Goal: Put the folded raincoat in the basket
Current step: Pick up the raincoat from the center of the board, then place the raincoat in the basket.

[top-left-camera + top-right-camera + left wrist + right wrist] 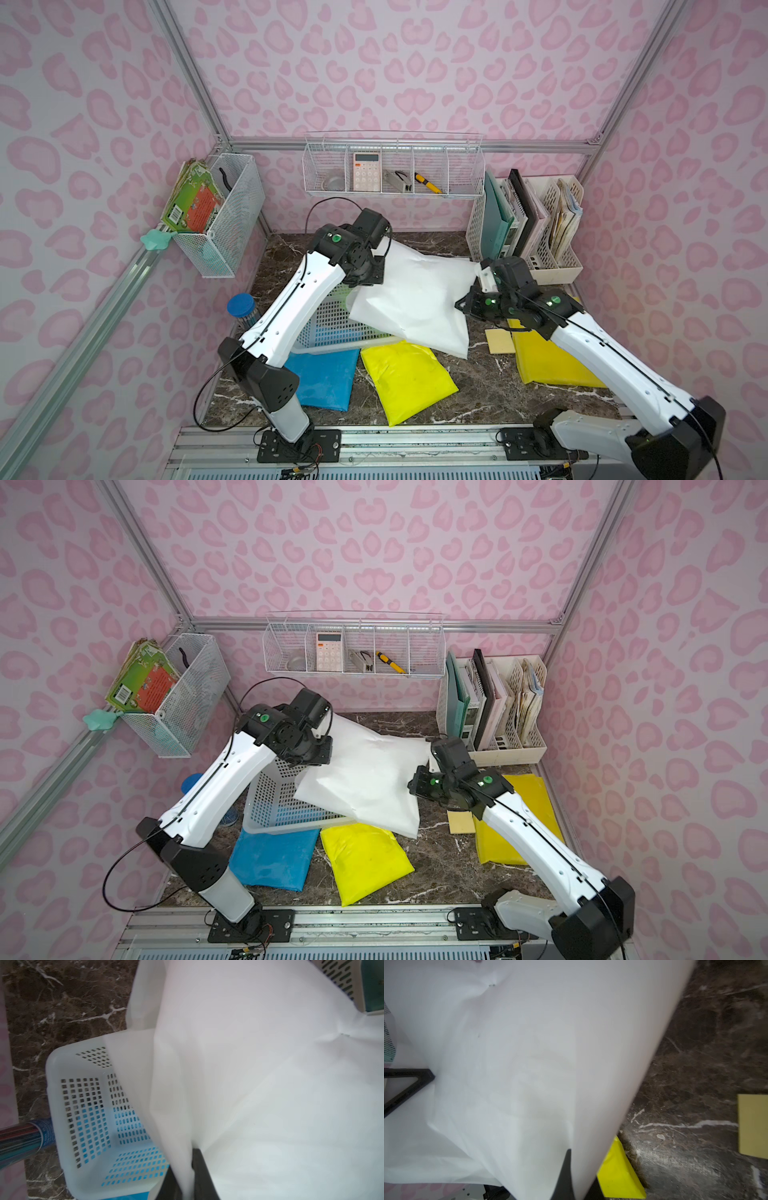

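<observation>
**A:** Where is the white folded raincoat (pixel 415 299)?

**B:** Held up between both arms, sagging across one end of the pale perforated basket (pixel 324 318), with one corner hanging beyond the rim.

**A:** And the grippers?

**B:** The left gripper (pixel 187 1180) and right gripper (pixel 579 1184) each pinch an opposite edge. The raincoat looks light, thin, floppy and probably slick, so grips at the edges near the corners likely suit it best.

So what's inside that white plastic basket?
The visible part of the basket holds nothing; blue from the blue raincoat underneath shows through its holes. The white raincoat hanging over it covers the rest.
</observation>
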{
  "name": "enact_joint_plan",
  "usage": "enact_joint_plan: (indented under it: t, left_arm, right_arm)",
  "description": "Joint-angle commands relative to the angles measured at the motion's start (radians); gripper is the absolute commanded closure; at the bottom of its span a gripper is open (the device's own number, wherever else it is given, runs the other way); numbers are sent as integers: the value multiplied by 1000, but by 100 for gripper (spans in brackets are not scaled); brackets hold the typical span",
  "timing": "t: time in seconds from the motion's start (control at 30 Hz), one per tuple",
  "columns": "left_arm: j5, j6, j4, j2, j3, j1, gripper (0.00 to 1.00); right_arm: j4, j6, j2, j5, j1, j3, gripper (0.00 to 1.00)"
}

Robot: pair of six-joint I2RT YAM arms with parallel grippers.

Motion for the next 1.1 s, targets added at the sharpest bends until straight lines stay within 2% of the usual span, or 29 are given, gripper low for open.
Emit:
enact_joint_plan:
  t: [0.0,0.17,0.27,0.43,0.9,1.07]
  left_arm:
    - [-42,-30,38,-160,-171,86,100]
    - [-5,-31,82,-349,-389,254,100]
    - [20,-32,80,-387,-432,301,100]
    - [13,-21,83,-410,-485,324,100]
    - [33,-17,118,-402,-521,339,100]
    - [-19,-25,125,-386,-532,351,100]
  right_arm:
    - [93,-9,129,36,66,106,100]
    - [96,-47,315,-1,112,263,100]
    - [78,-63,403,-32,128,334,100]
    - [43,-89,504,-60,137,416,100]
    - [36,-111,538,-52,129,420,100]
    - [32,-109,580,-73,126,465,100]
